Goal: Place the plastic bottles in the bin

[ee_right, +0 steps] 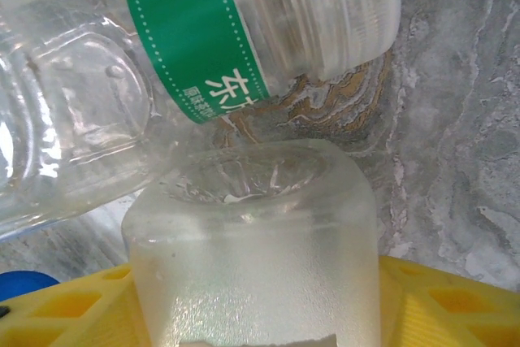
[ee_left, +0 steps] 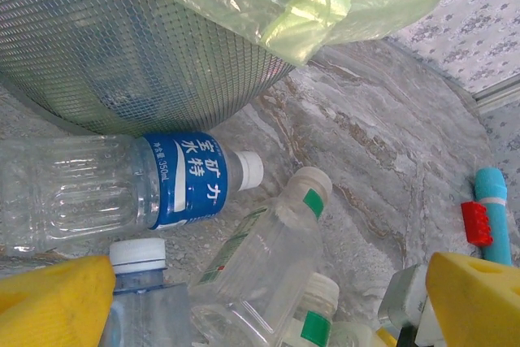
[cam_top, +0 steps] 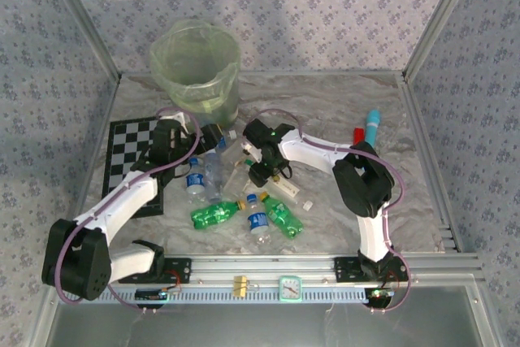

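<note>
item: plastic bottles (cam_top: 215,214), a loose heap in the middle of the surface (cam_top: 341,201). green ones lie nearest me, clear ones nearer the bin (cam_top: 213,93), which stands at the far edge.

item to grip: frosted bottle (ee_right: 256,225), butt end toward the wrist camera, between the yellow pads (ee_right: 73,306) of the right tool (ee_right: 252,274). i read that tool as still part open around it.

neighbour: green-label bottle (ee_right: 244,30), lying across just beyond the frosted one, apparently touching it.

left tool (ee_left: 268,282): spread wide, gripping nothing. a white-cap bottle (ee_left: 136,298) and a clear green-tabbed bottle (ee_left: 260,249) sit between its pads. a blue-label bottle (ee_left: 162,188) lies just beyond, against the bin's mesh wall.

hazards, my judgement:
- smooth round plastic may squirt from the pads on lifting.
- the overlapping bottle may be dragged or flicked away.
- the two tools work close together beside the bin, so my carry could clip the left one or the bin's rim.
- closing the left tool here could pinch two bottles at once.
</note>
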You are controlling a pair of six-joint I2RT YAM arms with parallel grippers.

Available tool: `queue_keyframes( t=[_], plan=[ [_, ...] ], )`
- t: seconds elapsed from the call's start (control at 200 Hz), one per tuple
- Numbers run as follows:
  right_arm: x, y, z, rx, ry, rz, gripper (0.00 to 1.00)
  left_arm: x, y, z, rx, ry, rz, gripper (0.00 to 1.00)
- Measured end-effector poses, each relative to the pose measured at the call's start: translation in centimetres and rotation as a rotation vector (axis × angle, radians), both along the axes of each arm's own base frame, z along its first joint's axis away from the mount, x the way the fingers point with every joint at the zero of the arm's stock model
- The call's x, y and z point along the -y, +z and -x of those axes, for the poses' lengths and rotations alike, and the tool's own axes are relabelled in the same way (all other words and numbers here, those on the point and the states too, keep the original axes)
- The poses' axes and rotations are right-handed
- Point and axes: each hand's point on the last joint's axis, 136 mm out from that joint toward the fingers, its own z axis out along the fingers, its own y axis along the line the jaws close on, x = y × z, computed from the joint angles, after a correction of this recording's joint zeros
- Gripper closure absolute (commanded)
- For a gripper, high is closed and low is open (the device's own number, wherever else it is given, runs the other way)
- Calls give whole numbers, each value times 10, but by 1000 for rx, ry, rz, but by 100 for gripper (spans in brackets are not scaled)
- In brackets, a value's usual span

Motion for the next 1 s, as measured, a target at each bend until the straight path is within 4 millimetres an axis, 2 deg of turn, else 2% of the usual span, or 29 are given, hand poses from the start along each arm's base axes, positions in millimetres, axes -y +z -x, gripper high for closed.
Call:
queue_keyframes(
  t=[0.155,0.37,0.555,0.635,0.765,1.0],
  plan=[
    [3,-8,-2,5,-2,21,34,2,2,-3,1,-2,1,2],
    [5,-9,-4,11,2,24,49,8,8,-3,13,-19,8,2],
    [15,1,-12,40,-40,-14,49,20,9,1,14,-66,21,2],
    [25,17,-23,75,-90,-42,50,30,9,5,18,-103,23,2],
    [44,58,-48,186,-182,-97,49,50,15,12,50,-177,19,2],
    [71,126,-88,358,-391,-252,49,104,27,25,120,-349,6,0]
  ],
)
